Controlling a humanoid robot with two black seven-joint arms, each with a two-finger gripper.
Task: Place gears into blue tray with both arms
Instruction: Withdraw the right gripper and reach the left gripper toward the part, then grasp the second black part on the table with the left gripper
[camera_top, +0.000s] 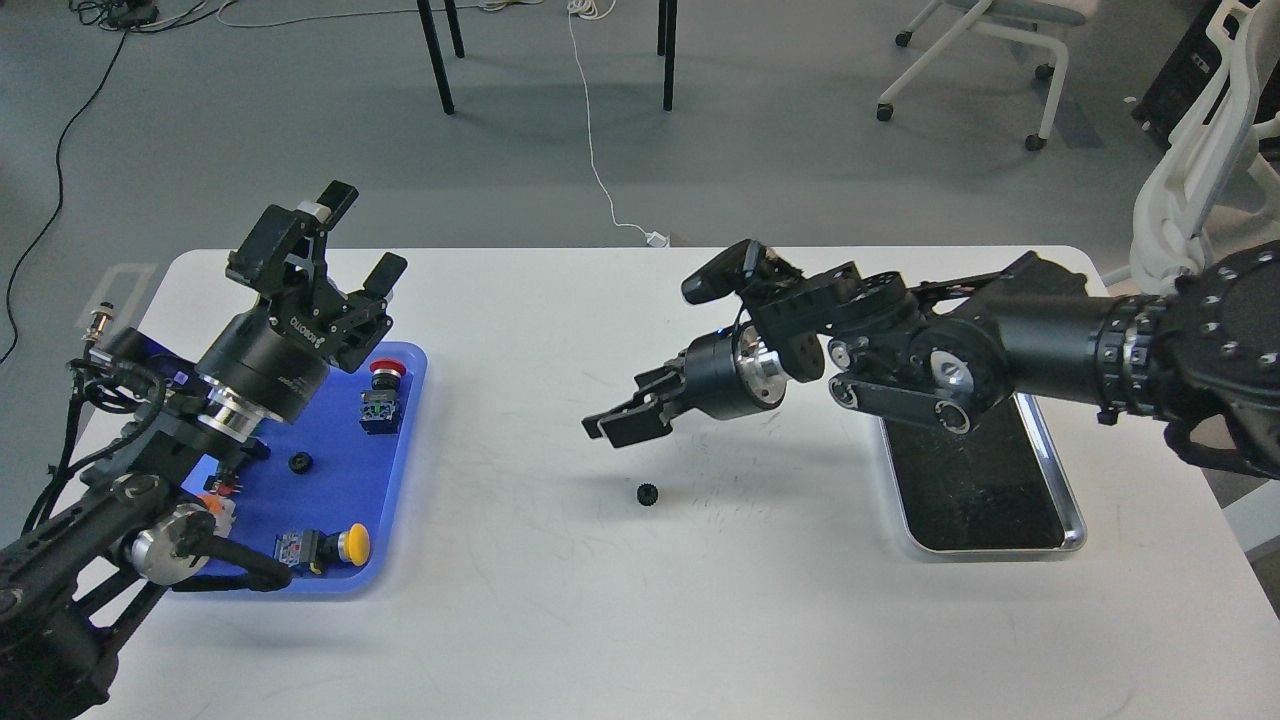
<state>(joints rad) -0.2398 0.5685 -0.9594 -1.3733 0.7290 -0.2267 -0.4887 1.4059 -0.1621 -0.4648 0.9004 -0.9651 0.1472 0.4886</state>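
Note:
One small black gear (647, 492) lies alone on the white table, just below and slightly right of my right gripper (622, 408), which hovers above it with its fingers apart and nothing between them. A second gear (299, 462) rests inside the blue tray (408, 440) at the left of the table. My left gripper (361, 236) is raised over the tray's far end, pointing up and away, open and empty.
In the blue tray also lie a red-capped push-button (384, 375) and a yellow-capped one (350, 545). A silver-rimmed tray with a black surface (985, 500) sits under my right arm. Chairs and cables stand on the floor beyond the table.

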